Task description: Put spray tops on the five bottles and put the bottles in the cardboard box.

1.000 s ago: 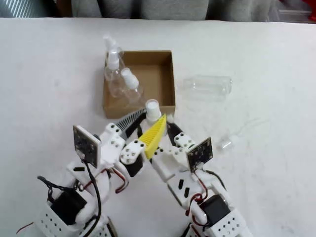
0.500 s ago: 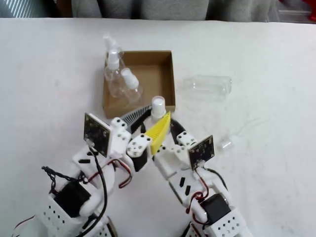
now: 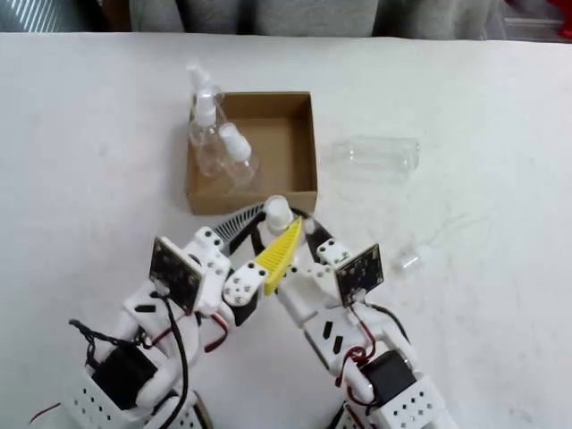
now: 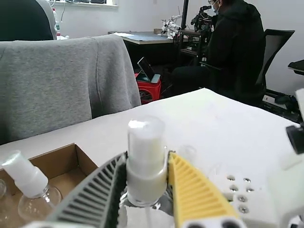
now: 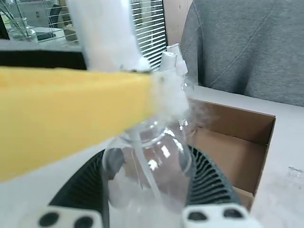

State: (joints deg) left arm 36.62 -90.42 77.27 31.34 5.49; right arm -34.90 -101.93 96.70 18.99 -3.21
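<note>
My left gripper [image 3: 271,217] is shut on a white spray top [image 3: 277,210], which stands between its black ribbed and yellow fingers in the left wrist view [image 4: 146,156]. The top sits on the neck of a clear bottle [image 5: 148,164], and my right gripper [image 5: 147,183] is shut on that bottle's body. Both grippers meet just in front of the cardboard box [image 3: 299,152]. Three capped bottles [image 3: 223,143] stand at the box's left side. One uncapped bottle [image 3: 375,156] lies to the right of the box. A loose spray top [image 3: 411,259] lies farther right and nearer.
The box's right half [image 3: 281,143] is bare cardboard. Grey fabric hangs along the far table edge [image 3: 268,18]. The table [image 3: 89,161] is white and open on the left and far right.
My left arm swung a little towards the box and back, and its wrist turned on the spray top. The top rose slightly, then came lower. The right arm stayed nearly still.
</note>
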